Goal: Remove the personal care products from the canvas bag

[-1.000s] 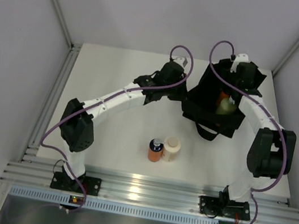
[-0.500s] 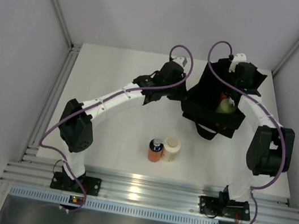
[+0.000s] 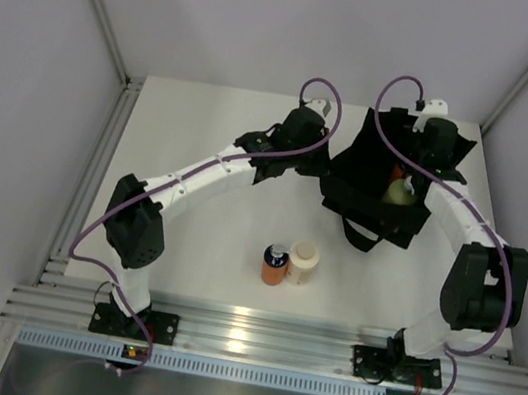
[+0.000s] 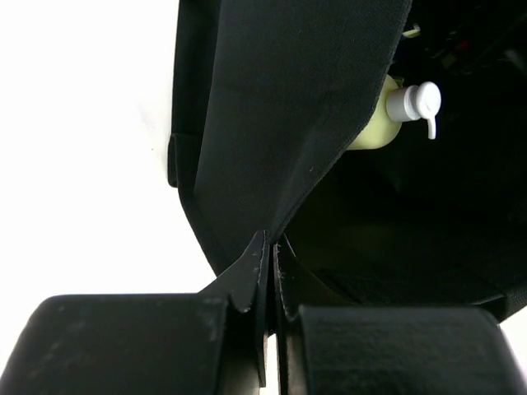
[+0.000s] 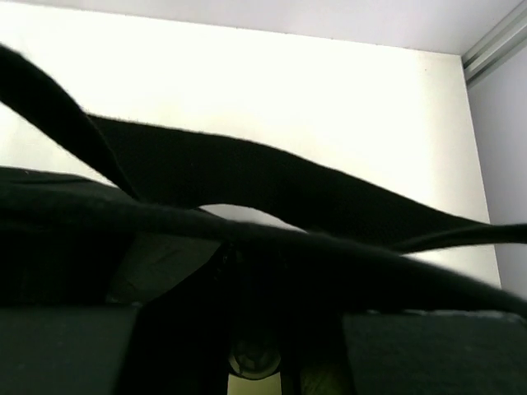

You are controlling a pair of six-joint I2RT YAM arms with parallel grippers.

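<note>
**Right pincer now closed at the bag's far side**

Since a second ago your right pincer (image 3: 428,150) has gone from apart to together, and that arm's elbow has swung outward; the bag (image 3: 365,188) itself has barely shifted. Two products sit in the bag: a yellow-green bottle (image 3: 401,192) with a white pump (image 4: 418,102), and a half-hidden orange bottle (image 3: 396,170) just behind it. The other two stand touching on the table (image 3: 185,245), well apart from the bag and nearer the arm bases: a dark-capped orange bottle (image 3: 274,265) on the left, a beige cylinder (image 3: 303,262) on the right. The bag stands at the table's far right, mouth up, a strap (image 3: 364,237) lying loose on its near side. Your left pincer (image 4: 269,248) is clamped on the bag's left wall, fabric pinched between its fingers. Your right pincer reaches into the far right corner; black fabric crosses its wrist view, and you cannot tell what, if anything, it grips.
</note>
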